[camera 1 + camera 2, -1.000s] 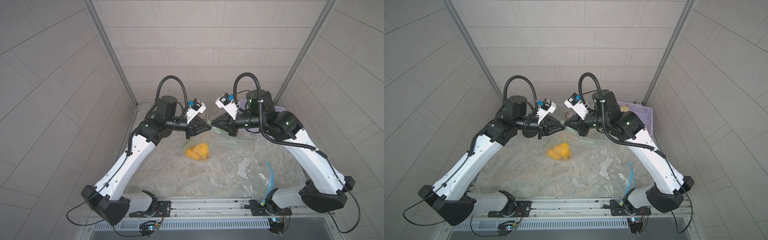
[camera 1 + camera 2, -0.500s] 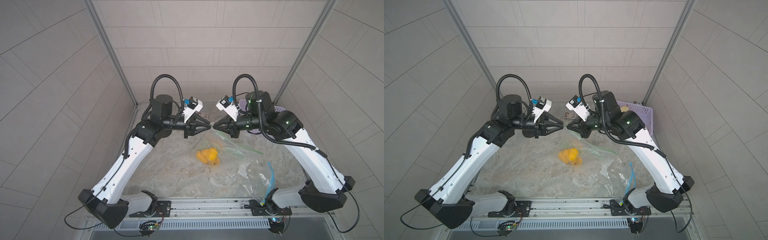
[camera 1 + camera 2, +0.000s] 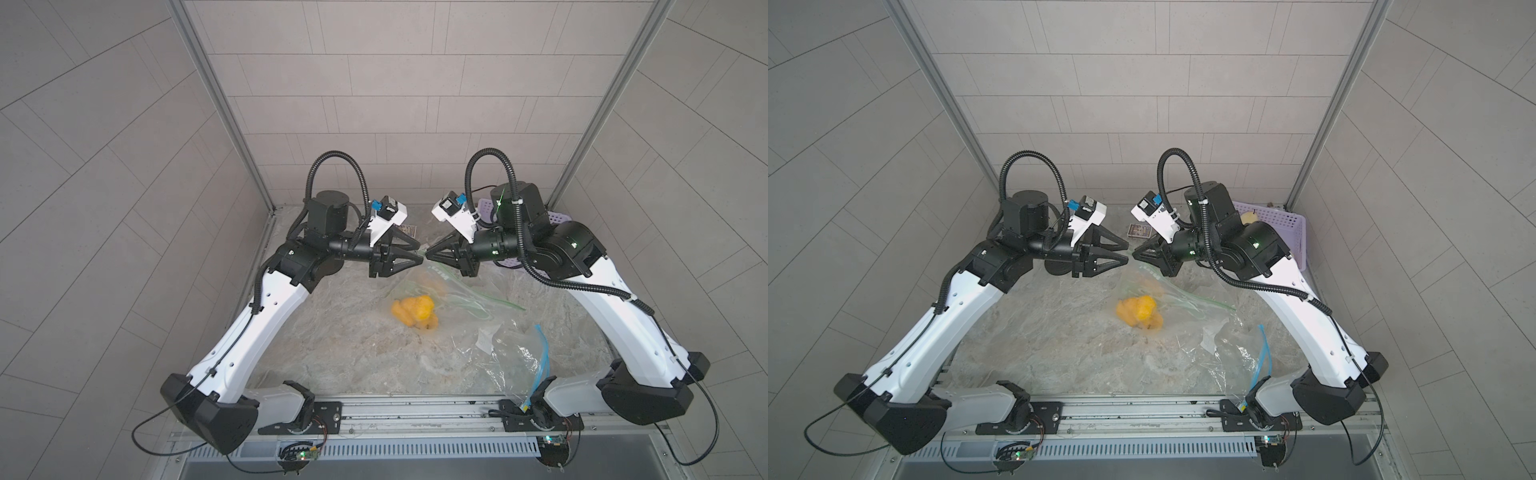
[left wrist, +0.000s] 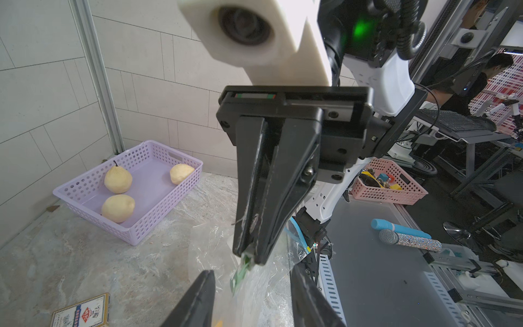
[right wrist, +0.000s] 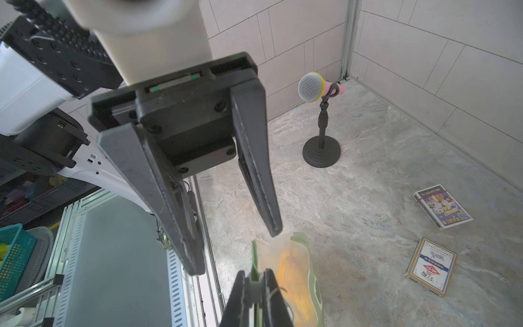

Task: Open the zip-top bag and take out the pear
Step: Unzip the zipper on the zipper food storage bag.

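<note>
My right gripper (image 5: 256, 286) was clamped on the green zip edge of the zip-top bag (image 3: 453, 291), above the middle of the table (image 3: 332, 332). My left gripper (image 3: 419, 250) had its jaws apart just beside that edge, gripping nothing. The pear (image 3: 413, 311) showed yellow and blurred low in the bag. Bare marble lay from 6 to 9 o'clock. A second bag (image 3: 515, 357) lay at 4 and a purple basket (image 3: 1296, 220) at 2. The print on the card boxes (image 5: 431, 266) was too small to read.

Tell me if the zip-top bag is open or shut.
Open. In the right wrist view the two green seal strips of the clear plastic zip-top bag stand apart; the right hand pinches one.
</note>
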`<state>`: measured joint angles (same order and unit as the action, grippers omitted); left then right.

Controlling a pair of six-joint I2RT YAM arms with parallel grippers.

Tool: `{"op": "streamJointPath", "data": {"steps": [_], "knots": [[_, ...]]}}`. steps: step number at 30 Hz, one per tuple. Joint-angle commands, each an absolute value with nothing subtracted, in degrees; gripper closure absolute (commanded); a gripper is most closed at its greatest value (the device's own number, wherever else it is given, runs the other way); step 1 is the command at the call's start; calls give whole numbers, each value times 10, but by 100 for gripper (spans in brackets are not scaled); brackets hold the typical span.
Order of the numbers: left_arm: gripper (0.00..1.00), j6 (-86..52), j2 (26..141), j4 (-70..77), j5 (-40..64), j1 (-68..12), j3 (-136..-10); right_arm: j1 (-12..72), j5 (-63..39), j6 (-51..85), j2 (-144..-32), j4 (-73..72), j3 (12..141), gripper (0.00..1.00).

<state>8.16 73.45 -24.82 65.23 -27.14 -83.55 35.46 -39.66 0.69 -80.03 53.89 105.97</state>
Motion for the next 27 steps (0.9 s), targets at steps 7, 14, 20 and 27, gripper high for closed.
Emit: {"op": "streamJointPath", "data": {"steps": [7,14,20,27], "knots": [[50,99,745,-236,659,-276,-832,353,-424,5,-804,537,1073,93],[69,97,756,-231,664,-279,-836,354,-426,5,-809,536,1074,93],[93,95,758,-231,665,-279,-835,353,-420,4,-808,539,1074,94],[100,97,755,-231,669,-280,-831,353,-417,3,-806,542,1072,94]]}}
